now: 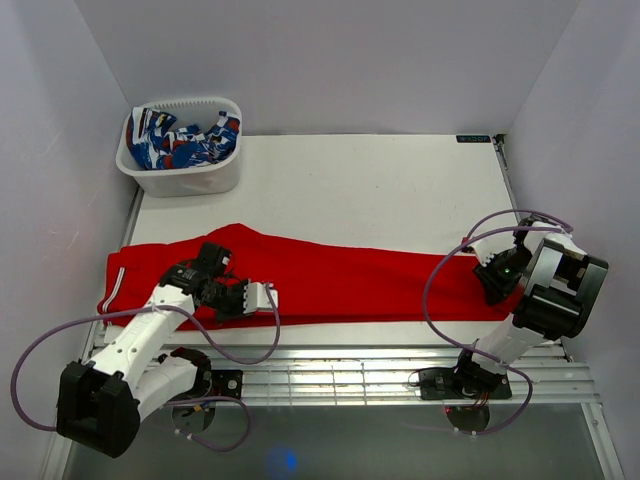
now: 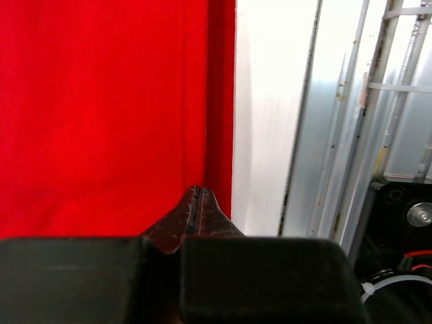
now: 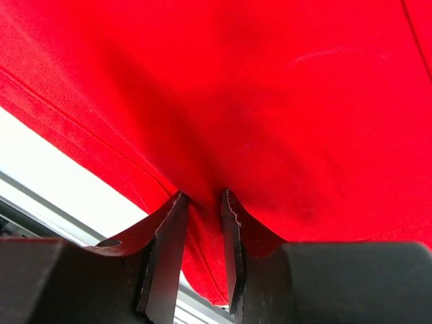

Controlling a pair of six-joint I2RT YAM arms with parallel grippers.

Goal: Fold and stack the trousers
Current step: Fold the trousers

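The red trousers (image 1: 350,275) lie stretched flat across the white table (image 1: 360,180), from its left edge to its right edge. My left gripper (image 1: 268,297) is low over their near edge, left of centre. In the left wrist view its jaws (image 2: 197,192) are pressed together over the red cloth (image 2: 101,101), close to the hem. I see no cloth between them. My right gripper (image 1: 496,284) is at the trousers' right end. In the right wrist view it (image 3: 202,196) pinches a raised fold of the red cloth (image 3: 270,88) between its fingers.
A white basket (image 1: 180,182) with blue-white-red patterned cloth (image 1: 185,140) stands at the table's back left corner. A metal slatted rack (image 1: 380,375) runs along the near edge, by both arm bases. White walls close in the sides and back.
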